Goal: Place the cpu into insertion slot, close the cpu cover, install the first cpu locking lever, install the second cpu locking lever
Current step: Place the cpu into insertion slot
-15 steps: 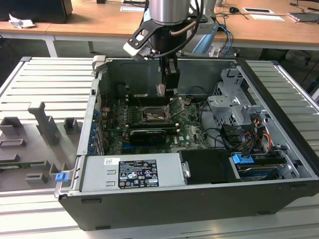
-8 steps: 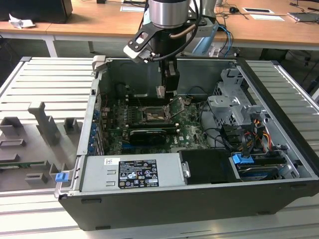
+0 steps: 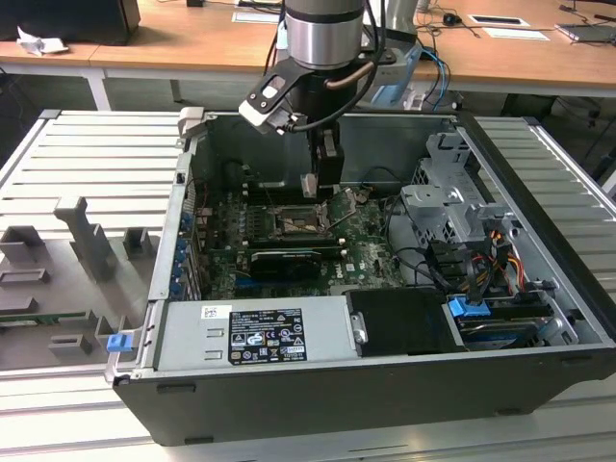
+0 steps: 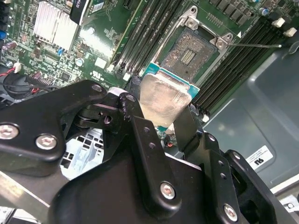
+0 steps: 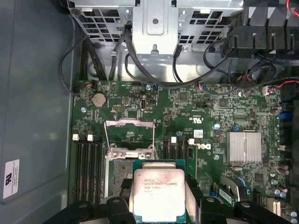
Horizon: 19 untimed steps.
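Gripper (image 4: 159, 111) clamped on the cpu (image 4: 164, 95), which was held over the open slot (image 4: 189, 55).
In both wrist views the black fingers (image 4: 138, 128) pinched the cpu by two opposite edges, silver top showing; the chip was clear of the slot and not seated. The cover (image 5: 129, 122) stood raised off the slot, leaving the contacts exposed. In the exterior view the gripper (image 3: 310, 185) hung in the upper centre of the frame, inside the case (image 3: 539, 192), just above the slot (image 3: 292, 223) on the green board (image 3: 371, 245).
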### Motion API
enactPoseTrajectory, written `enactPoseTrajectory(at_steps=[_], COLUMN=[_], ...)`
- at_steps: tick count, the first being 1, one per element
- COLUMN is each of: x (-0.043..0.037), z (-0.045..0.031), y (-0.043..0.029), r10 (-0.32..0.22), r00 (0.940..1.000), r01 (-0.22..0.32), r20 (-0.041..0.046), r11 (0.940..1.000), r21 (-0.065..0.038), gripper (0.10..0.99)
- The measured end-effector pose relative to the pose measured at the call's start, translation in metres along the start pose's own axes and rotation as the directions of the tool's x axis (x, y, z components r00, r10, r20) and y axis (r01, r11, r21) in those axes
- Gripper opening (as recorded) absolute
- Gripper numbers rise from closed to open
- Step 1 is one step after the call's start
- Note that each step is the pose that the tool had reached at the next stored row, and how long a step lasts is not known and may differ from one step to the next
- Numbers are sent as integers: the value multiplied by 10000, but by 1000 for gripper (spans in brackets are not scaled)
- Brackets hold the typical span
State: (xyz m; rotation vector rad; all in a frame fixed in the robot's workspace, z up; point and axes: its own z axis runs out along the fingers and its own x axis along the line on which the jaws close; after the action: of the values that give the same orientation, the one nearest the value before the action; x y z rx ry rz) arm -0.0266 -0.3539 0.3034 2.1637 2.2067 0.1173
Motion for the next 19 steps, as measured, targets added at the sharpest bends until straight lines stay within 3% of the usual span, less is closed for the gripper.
enactPoseTrajectory(at_steps=[19], x=[1], z=[100], y=[-65], r10=[10], r00=[10000], r01=[-10], r20=[1], r11=[10000], r21=[1], gripper=[529])
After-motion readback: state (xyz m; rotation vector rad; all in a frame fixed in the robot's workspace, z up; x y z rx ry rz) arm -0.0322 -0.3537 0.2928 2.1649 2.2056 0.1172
